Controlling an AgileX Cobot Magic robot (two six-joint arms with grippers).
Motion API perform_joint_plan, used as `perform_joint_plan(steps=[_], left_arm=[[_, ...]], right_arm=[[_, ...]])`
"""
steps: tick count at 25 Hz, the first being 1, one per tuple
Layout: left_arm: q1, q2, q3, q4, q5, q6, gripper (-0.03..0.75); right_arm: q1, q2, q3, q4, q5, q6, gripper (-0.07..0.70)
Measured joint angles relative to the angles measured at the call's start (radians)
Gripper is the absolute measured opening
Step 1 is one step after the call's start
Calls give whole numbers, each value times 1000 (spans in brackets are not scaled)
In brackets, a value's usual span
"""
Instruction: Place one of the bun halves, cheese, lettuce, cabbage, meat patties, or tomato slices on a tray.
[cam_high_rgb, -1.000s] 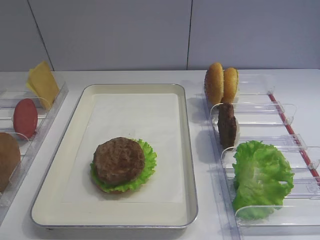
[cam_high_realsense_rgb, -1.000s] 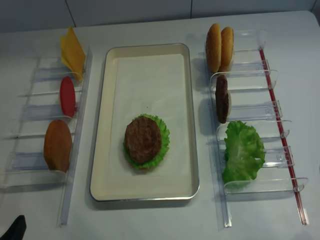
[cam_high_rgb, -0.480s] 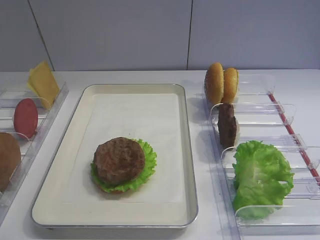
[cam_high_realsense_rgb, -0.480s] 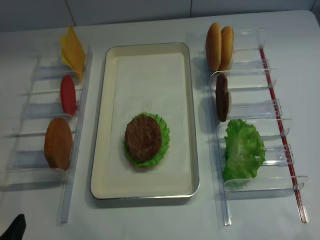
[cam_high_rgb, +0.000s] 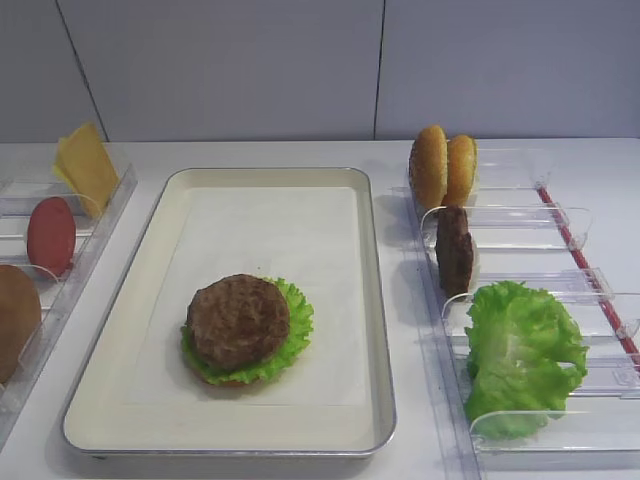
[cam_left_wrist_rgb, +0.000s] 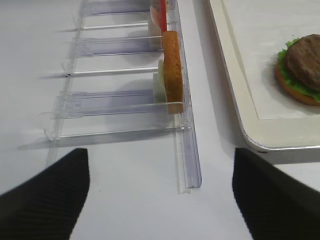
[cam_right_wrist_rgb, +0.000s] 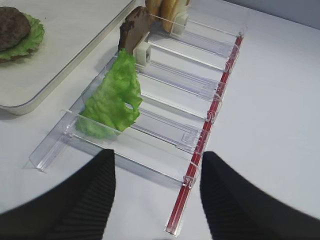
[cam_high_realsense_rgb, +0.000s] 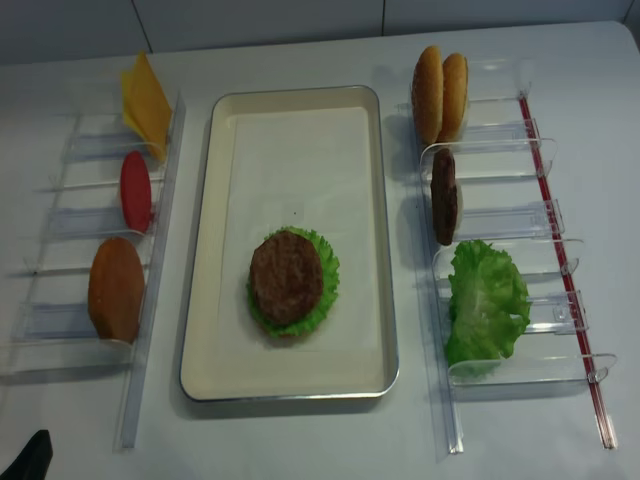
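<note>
The right gripper hangs with its jaws partly open and empty above the near end of the right-hand clear bin rack; the left gripper is wider apart over the table. On the tray a meat patty lies on lettuce over a bun half. I can read no writing anywhere. Since a second ago only the right gripper has moved.
</note>
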Motion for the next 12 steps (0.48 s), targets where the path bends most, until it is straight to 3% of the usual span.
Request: perform_joint_plan(steps=[8, 12], left_arm=[[0, 0, 0, 0, 0, 0, 545], [0, 0, 0, 0, 0, 0, 545]], right_arm=[[0, 0, 0, -10, 0, 15, 408], [-66, 0, 0, -13, 0, 18, 408]])
